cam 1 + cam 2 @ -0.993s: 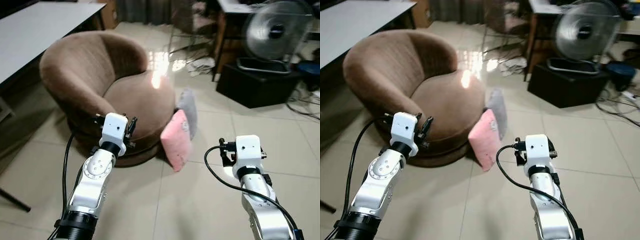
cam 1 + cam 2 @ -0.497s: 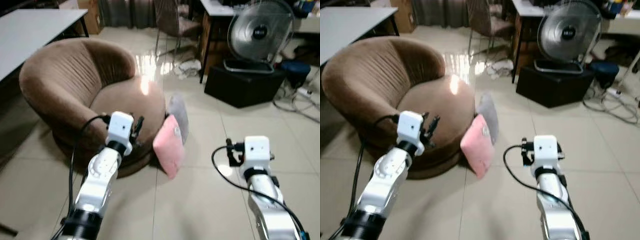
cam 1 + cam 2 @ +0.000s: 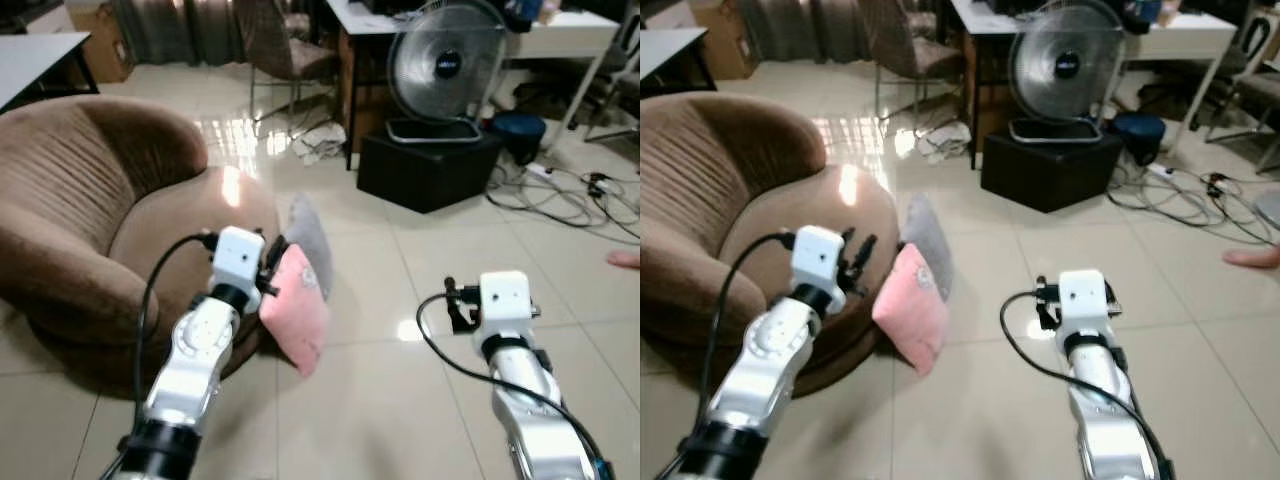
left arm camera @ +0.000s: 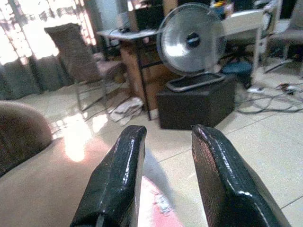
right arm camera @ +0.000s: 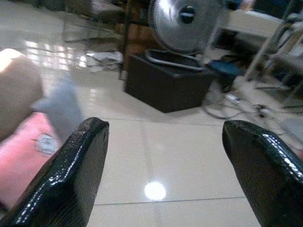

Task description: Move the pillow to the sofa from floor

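Observation:
A pink pillow (image 3: 296, 312) stands on its edge on the tiled floor, leaning against the front of the round brown sofa (image 3: 80, 215). A grey pillow (image 3: 309, 246) stands just behind it. My left gripper (image 3: 271, 264) is raised beside the pink pillow's upper edge, over the sofa seat's front rim. In the left wrist view this gripper (image 4: 168, 135) is open with nothing in the gap, and the pink pillow (image 4: 158, 210) lies just below. My right gripper (image 3: 455, 305) hovers over bare floor to the pillow's right. Its fingers (image 5: 85, 142) are spread wide and empty.
A standing fan (image 3: 443, 70) sits on a black box (image 3: 425, 165) at the back, with a desk and a chair (image 3: 285, 50) behind. Cables (image 3: 570, 195) trail over the floor at the right. A person's foot (image 3: 625, 259) shows at the right edge.
The camera has swung right, so the sofa now sits further left. My left gripper has closed in on the pink pillow's upper edge. The right arm holds much the same pose.

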You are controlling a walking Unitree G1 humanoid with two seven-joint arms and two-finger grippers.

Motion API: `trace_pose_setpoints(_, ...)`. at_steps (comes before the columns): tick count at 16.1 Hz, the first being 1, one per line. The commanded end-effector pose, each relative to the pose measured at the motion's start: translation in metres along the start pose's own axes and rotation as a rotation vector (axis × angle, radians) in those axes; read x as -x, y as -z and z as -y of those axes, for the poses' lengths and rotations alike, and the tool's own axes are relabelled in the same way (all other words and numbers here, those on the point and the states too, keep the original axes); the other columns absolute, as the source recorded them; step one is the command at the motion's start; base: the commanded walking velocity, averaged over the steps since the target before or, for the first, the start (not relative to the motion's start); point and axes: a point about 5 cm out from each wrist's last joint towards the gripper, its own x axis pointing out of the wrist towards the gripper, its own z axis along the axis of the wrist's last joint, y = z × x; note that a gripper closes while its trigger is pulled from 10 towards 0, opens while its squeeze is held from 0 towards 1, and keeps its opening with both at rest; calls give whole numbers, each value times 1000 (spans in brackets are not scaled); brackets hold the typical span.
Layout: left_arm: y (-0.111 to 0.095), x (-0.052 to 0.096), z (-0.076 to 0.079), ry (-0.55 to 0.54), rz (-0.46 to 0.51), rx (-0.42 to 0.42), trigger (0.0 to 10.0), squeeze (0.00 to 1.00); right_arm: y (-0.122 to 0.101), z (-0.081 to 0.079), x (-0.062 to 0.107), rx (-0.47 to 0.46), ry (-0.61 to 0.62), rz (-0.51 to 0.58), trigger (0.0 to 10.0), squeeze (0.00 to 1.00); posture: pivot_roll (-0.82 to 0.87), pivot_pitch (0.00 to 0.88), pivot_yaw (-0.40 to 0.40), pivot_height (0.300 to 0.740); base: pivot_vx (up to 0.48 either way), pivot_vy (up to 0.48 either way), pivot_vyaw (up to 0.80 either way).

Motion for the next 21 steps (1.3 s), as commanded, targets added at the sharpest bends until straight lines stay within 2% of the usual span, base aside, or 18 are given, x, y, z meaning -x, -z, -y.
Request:
trace_pose_setpoints(1,-6,-3,0,-1,21,-3,10000,0,-5,3,0,18,-12,26,10000,0,-76,0,25,740,326,0,0)
trace_pose_setpoints(4,-5,-3,0,-2,18,-4,10000,0,-3,3,0,60,-14,16,10000,0,-76,0,24,740,324,0,0)
trace_pose_setpoints(6,-5,-3,0,-2,18,-3,10000,0,-2,3,-1,74,-15,10,10000,0,-76,0,22,740,321,0,800)
trace_pose_setpoints(9,-5,-3,0,-2,18,-1,10000,0,-3,3,0,26,-8,14,10000,0,-75,0,23,740,322,0,402)
trace_pose_setpoints(21,-6,-4,0,2,19,-2,10000,0,-5,1,-1,13,-29,27,10000,0,-74,0,27,740,322,0,0)
